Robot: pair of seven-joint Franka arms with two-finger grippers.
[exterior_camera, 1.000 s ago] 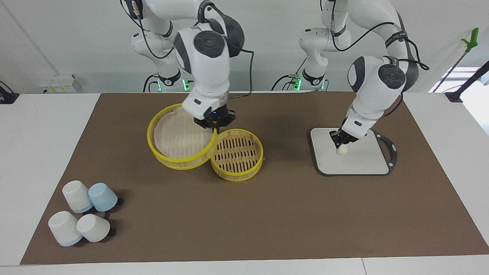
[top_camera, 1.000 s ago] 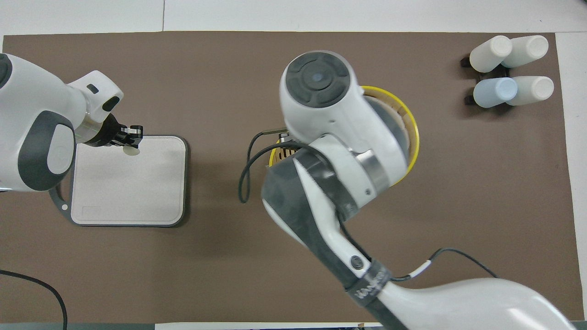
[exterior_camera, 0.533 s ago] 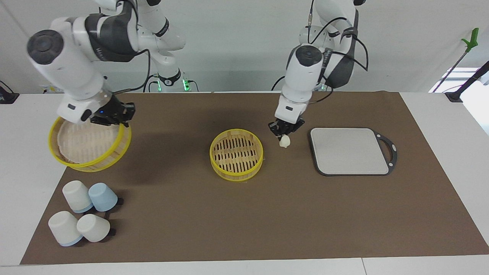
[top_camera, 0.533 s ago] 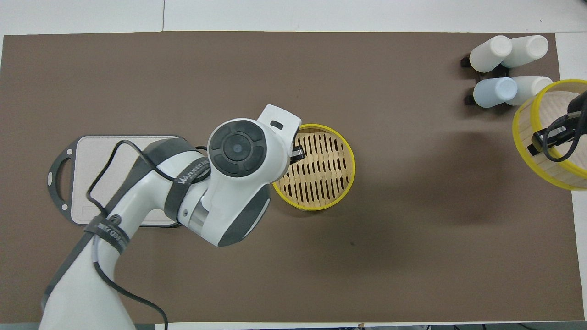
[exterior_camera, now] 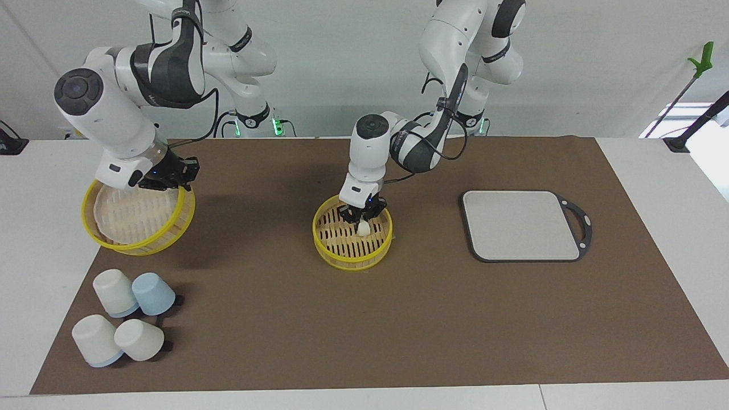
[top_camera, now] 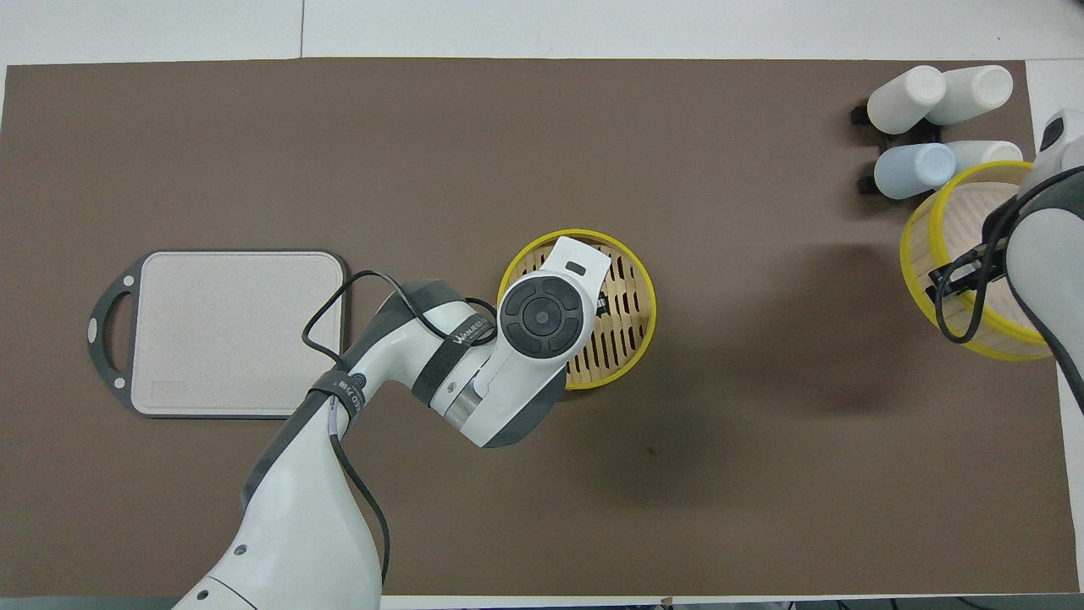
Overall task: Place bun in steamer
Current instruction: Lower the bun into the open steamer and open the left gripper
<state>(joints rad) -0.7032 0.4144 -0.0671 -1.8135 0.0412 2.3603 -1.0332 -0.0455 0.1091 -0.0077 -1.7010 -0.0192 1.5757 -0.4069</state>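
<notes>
The steamer (exterior_camera: 353,259) (top_camera: 637,332), a yellow-rimmed basket with a slatted floor, stands mid-mat. The small cream-white bun (exterior_camera: 363,228) is inside it, down at the slats. My left gripper (exterior_camera: 363,221) reaches into the basket directly over the bun and is around its top. From overhead the left wrist hides both the bun and the gripper. My right gripper (exterior_camera: 181,182) (top_camera: 953,278) is shut on the rim of the steamer's top piece (exterior_camera: 134,219) (top_camera: 965,212). It holds that piece tilted above the mat's edge at the right arm's end.
A grey rounded-square board (exterior_camera: 521,225) (top_camera: 229,330) with a dark handle lies toward the left arm's end. Several white and blue cups (exterior_camera: 122,319) (top_camera: 931,127) stand upside down, farther from the robots than the held top piece.
My left gripper carried the bun from the board, past the steamer's side, and down into it. My right gripper took the top piece from beside the steamer to its own end of the table.
</notes>
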